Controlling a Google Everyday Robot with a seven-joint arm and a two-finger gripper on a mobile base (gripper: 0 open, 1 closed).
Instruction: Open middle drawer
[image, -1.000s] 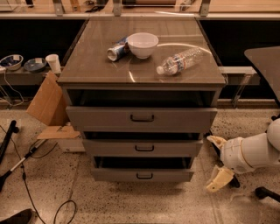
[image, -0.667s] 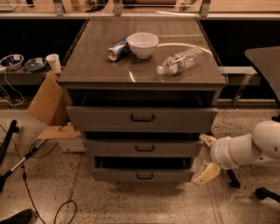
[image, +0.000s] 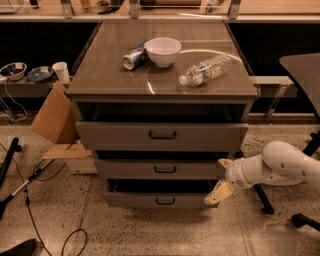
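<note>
The middle drawer (image: 130, 169) is the second of three grey fronts in the cabinet, with a small dark bar handle (image: 165, 170) at its centre. Its front sits a little behind the top drawer's and a little ahead of the lowest one's. My gripper (image: 221, 178) hangs at the right end of that drawer front, on a white arm reaching in from the right. Its two cream fingers are spread apart, one fingertip (image: 223, 162) at the drawer's height and the other lower down. Nothing is between them.
On the cabinet top (image: 110, 75) lie a white bowl (image: 163, 51), a tipped can (image: 134, 58) and a plastic bottle (image: 206, 70). Cardboard (image: 55, 120) leans at the left, with cables on the floor. Chair legs (image: 262, 197) stand at the right.
The arm has swung left, bringing the gripper from the floor area right of the cabinet up against the right end of the middle drawer front.
</note>
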